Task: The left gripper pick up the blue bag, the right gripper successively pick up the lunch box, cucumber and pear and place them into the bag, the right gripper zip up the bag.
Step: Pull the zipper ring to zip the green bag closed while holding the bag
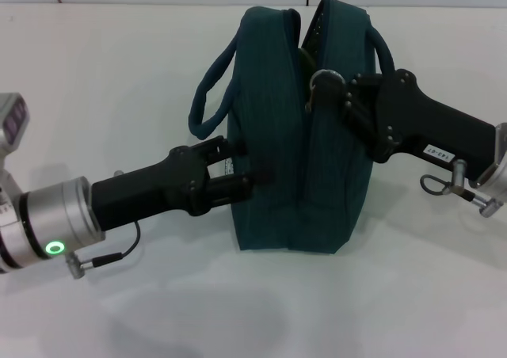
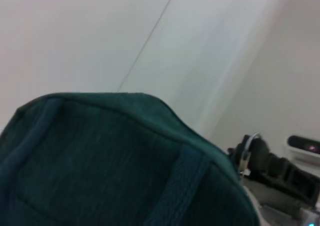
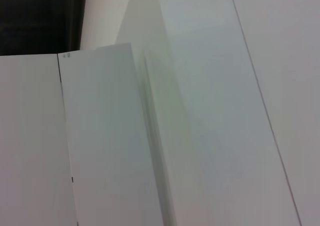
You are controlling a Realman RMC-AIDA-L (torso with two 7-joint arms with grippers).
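Note:
The blue bag (image 1: 273, 128) stands upright on the white table, and its teal fabric fills the lower part of the left wrist view (image 2: 100, 166). My left gripper (image 1: 238, 169) comes in from the left and is open at the bag's side panel. At the zip line on top of the bag, my right gripper (image 1: 319, 95) reaches in from the right and is shut on the metal ring zip pull (image 1: 325, 78). Beyond the ring, at the far end, the zip gapes open. Something green shows inside the bag through the open zip. The right wrist view holds white surfaces and a dark patch at the top left.
The white table (image 1: 119, 57) surrounds the bag, with a white wall behind it. One loop handle (image 1: 207, 97) hangs out to the left above my left gripper; the other (image 1: 383, 51) arches over the right gripper.

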